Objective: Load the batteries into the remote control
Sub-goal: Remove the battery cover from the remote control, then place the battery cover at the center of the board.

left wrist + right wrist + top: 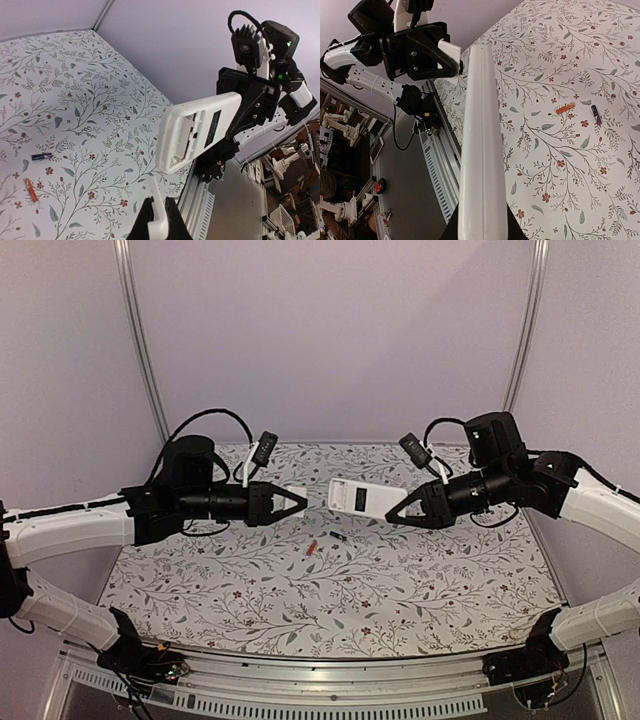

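Note:
My right gripper [392,517] is shut on the white remote control [360,497] and holds it in the air, back side showing with its open white recess [192,135]; the right wrist view shows the remote edge-on [481,150]. My left gripper [303,498] is shut on a small flat white plastic piece [159,212], a short gap from the remote's free end. The two batteries lie on the table below: a reddish-orange one [312,547] and a dark one [338,536]. They also show in the left wrist view, orange [31,190] and dark [41,157], and in the right wrist view, orange [565,108] and dark [596,114].
The floral tablecloth [330,590] covers the table. A metal rail [330,675] runs along the near edge. Purple walls and two upright posts [140,340] close the back. Both arm bases sit at the near corners.

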You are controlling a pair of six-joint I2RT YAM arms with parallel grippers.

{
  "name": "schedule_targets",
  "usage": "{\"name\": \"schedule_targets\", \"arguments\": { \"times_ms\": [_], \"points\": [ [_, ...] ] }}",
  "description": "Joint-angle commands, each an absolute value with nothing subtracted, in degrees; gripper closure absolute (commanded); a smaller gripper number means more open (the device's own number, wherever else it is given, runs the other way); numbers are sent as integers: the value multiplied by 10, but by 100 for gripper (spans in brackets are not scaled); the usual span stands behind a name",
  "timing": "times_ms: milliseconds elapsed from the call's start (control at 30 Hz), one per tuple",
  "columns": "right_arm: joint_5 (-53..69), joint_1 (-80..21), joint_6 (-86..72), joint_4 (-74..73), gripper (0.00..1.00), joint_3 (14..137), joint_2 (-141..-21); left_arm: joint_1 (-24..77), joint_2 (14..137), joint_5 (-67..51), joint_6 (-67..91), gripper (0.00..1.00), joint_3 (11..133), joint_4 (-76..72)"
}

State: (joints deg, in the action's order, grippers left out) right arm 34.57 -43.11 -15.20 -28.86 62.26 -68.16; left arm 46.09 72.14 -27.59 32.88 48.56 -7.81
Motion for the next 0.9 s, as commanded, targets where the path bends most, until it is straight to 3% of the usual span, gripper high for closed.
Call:
{"name": "schedule_targets", "arguments": {
  "times_ms": [0, 200, 867],
  "points": [
    [325, -420, -138, -316, 100, 618, -691, 433, 728, -243, 338, 100, 467, -44],
    [354, -420, -117, -335, 100, 615, -694, 371, 776, -228, 374, 98, 436, 22],
    [391, -422, -108, -339, 100, 584, -666, 304, 976, -282, 395, 89, 399, -25]
  ]
}}
